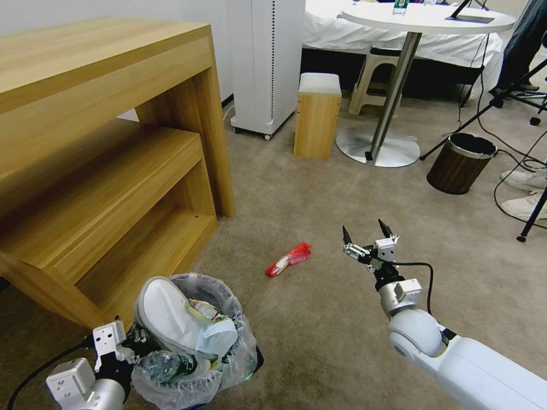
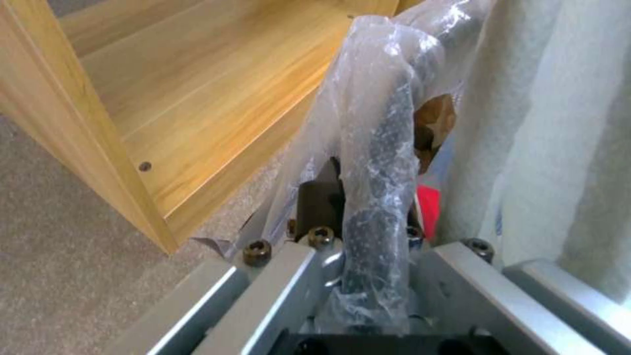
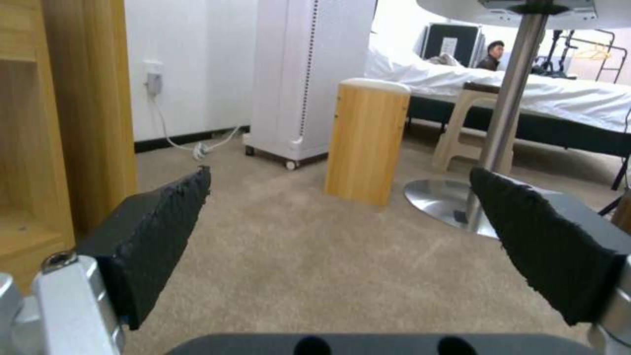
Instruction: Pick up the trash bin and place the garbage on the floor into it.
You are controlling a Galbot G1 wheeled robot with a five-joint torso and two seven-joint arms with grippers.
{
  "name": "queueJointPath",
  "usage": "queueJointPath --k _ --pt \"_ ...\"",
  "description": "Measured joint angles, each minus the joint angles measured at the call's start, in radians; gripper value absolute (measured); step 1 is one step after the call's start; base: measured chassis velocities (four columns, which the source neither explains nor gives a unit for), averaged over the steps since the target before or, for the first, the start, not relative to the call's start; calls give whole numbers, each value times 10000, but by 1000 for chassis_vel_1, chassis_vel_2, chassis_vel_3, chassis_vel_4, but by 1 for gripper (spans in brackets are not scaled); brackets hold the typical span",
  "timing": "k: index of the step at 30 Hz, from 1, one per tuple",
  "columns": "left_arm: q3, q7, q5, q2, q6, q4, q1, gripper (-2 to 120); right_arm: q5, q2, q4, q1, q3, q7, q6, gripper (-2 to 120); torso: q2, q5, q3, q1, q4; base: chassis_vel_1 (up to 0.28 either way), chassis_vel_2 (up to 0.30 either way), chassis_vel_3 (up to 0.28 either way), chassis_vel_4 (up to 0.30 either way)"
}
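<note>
Mostly done, by my read. Head view: trash bin [image 1: 194, 336] sits low at the near left, on the beige floor [image 1: 319, 319] just off the lower corner of the wooden shelf unit [image 1: 108, 165]. It's already loaded: a white slipper [image 1: 171, 316], a light-blue face mask [image 1: 219, 336] and a plastic bottle [image 1: 168, 364] lie inside the clear liner. Left tool [image 1: 134, 341] is at the bin's rim on the near-left side. One red-and-white wrapper [image 1: 289, 258] is on the carpet, well apart from the bin, between it and the right tool [image 1: 369, 233]. Right tool hovers above the floor just beside that wrapper, fingers spread, nothing in them. I see no other litter on this patch of carpet. The brown bin [image 1: 460, 162] by the round table's base isn't ours.

Left wrist view: left tool [image 2: 368, 236] is clamped on the liner-wrapped rim, black rim edge and crinkled plastic running up between the fingers. Shelf unit's lower board [image 2: 197, 98] is right beside it. Something red sits inside the bin; can't tell what.

Right wrist view: right tool [image 3: 342, 236] has its pads [image 3: 164, 236] wide apart, bare carpet between them, pointing toward the wooden stool [image 3: 368, 138] and table base. Wrapper isn't framed here, so the approach isn't lined up yet.

Left: the wrapper, as far as I can see.
</note>
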Motion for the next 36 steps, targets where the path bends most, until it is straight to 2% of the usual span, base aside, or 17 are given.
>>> queueJointPath --k 15,22,32,36 --pt "51 53 112 -85 -62 -2 11 1 -205 7 -104 -127 2 -57 150 100 0 -3 2 1 1 -104 98 90 -97" --pt "122 -94 -340 -36 437 -194 78 1 -445 47 -287 -76 -133 -221 345 100 0 -1 0 0 0 0 0 0 0" --pt "119 -120 -426 30 488 -220 35 1 -439 140 -326 104 -227 -468 610 100 0 -1 1 0 0 0 0 0 0" --pt "106 -119 -453 59 488 -217 26 1 -291 102 -157 186 -303 -385 290 100 0 -3 1 0 0 0 0 0 0"
